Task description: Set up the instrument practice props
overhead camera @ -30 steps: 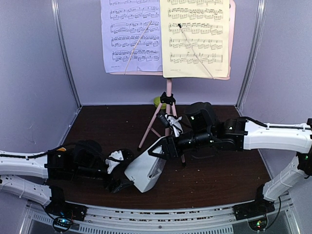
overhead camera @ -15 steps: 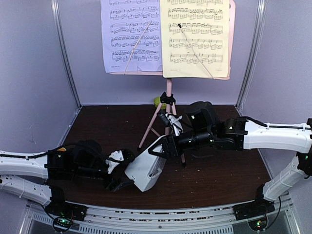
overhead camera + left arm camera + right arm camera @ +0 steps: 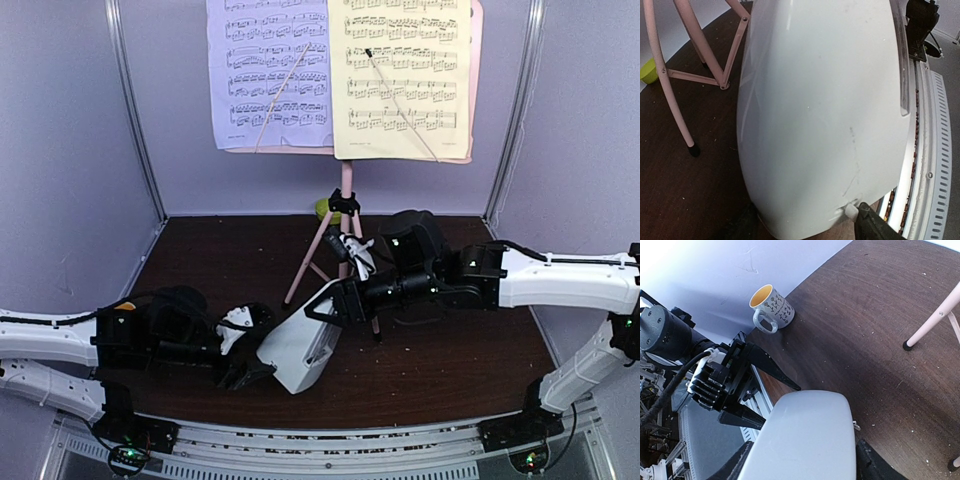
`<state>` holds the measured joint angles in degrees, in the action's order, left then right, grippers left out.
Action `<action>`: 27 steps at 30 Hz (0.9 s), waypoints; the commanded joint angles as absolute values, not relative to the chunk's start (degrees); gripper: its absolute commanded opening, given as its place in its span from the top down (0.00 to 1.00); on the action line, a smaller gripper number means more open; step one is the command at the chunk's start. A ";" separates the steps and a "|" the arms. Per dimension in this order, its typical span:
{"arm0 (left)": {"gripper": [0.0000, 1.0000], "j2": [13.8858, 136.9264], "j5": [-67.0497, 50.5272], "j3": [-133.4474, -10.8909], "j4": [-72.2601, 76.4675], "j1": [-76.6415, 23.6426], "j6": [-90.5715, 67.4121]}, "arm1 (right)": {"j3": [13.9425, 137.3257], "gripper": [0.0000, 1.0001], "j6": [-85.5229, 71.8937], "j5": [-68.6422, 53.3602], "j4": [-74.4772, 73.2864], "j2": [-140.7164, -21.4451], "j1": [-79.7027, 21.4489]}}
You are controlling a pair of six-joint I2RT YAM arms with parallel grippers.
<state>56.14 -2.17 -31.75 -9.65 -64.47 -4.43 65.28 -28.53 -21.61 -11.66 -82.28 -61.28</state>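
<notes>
As the top camera showed it, the pink music stand (image 3: 346,180) stood far centre on the bench (image 3: 200,260). The lavender page (image 3: 268,75) was on the left of its desk and the yellow page (image 3: 400,78) on the right. The grey cover (image 3: 298,350) hung tilted near centre, in front of the tripod legs, low end toward the near left. I couldn't tell whether that end touched the bench. The right fingers (image 3: 340,298) clamped its upper right end, and the left fingers (image 3: 243,377) were spread wide at its low left end. A lime bowl (image 3: 322,208) peeked out behind the stand's post.

Left wrist: the cover (image 3: 825,110) filled most of the view, with one left finger (image 3: 872,227) on each side of its near end. The right-side one touched the edge; the other was too dark to judge. Stand legs (image 3: 670,100) and bowl (image 3: 647,72) were at upper left.

Right wrist: the cover (image 3: 805,440) sat gripped between the right fingers (image 3: 872,464). The left fingers (image 3: 772,371) showed beyond it, apart, tips at the cover's far edge; contact was unclear. A white mug (image 3: 771,307) with an orange inside stood upright by the wall, well apart from the cover. One stand foot (image 3: 907,346) rested on the bench at right.
</notes>
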 commanded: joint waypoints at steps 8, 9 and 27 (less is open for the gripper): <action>0.32 54.65 -2.04 -31.15 -6.65 -64.60 -5.23 | 65.81 0.85 -29.22 -22.91 -4.96 -80.07 -61.37; 0.28 54.39 -1.81 -31.12 -6.74 -64.60 -5.35 | 65.95 0.85 -29.37 -22.06 -5.20 -80.00 -61.43; 0.03 41.30 19.11 -26.99 -12.89 -62.41 -22.35 | 79.66 0.86 -37.14 9.56 -23.76 -89.23 -64.73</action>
<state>40.97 12.10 -26.22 -10.59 -63.75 -16.56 71.75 -32.67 -1.04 -21.78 -86.56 -63.26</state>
